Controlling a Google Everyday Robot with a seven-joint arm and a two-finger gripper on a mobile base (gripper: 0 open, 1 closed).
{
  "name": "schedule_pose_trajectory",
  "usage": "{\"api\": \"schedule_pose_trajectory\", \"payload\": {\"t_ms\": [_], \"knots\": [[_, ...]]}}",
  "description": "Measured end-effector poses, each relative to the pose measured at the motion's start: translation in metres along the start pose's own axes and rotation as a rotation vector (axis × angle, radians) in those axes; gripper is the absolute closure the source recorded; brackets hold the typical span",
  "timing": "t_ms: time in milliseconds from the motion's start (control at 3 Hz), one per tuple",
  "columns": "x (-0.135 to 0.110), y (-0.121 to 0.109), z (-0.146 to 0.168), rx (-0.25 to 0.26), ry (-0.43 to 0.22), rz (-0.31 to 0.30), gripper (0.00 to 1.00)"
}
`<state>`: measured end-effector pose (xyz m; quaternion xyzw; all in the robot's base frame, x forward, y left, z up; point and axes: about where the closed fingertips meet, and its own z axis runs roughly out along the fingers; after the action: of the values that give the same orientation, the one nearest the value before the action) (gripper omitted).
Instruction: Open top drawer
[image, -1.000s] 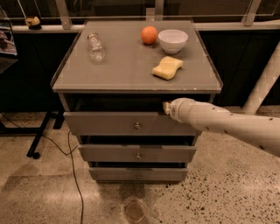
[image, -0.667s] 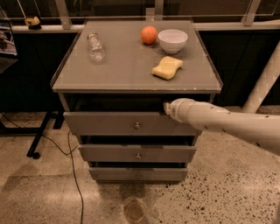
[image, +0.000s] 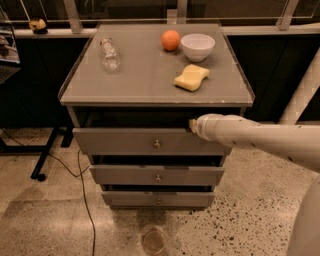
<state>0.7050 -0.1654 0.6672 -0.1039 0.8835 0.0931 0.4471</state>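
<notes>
Grey is the colour of the whole cabinet (image: 145, 87), and the top drawer (image: 120, 142) is the big one right under the flat top, with a small round knob (image: 157, 144) in the middle. It sticks out a little way, and there is a dark gap above its front. The gripper (image: 192, 125) on the white arm is at the top right edge of that drawer front, well away from the knob. It is closed, but you cannot tell if it holds the edge. Since a second ago, almost nothing has moved: the gripper has slid only a tiny bit, and the drawer has come out hardly at all. So the job looks started but far from done, and the drawer likely needs a much longer pull. An orange (image: 170, 40), a white bowl (image: 197, 46), a yellow sponge (image: 191, 78) and a clear bottle (image: 109, 52) sit on top.
</notes>
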Motion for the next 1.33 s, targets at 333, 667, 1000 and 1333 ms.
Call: {"api": "schedule_pose_trajectory", "payload": {"t_ms": [333,667,1000,1333], "knots": [[-0.002,0.002,-0.001,0.0,0.0,0.0,1.0],[-0.002,0.003,-0.003,0.0,0.01,0.012,1.0],[0.001,-0.002,-0.009,0.011,0.027,0.035,1.0],[0.006,-0.007,-0.02,0.021,0.056,0.074,1.0]]}}
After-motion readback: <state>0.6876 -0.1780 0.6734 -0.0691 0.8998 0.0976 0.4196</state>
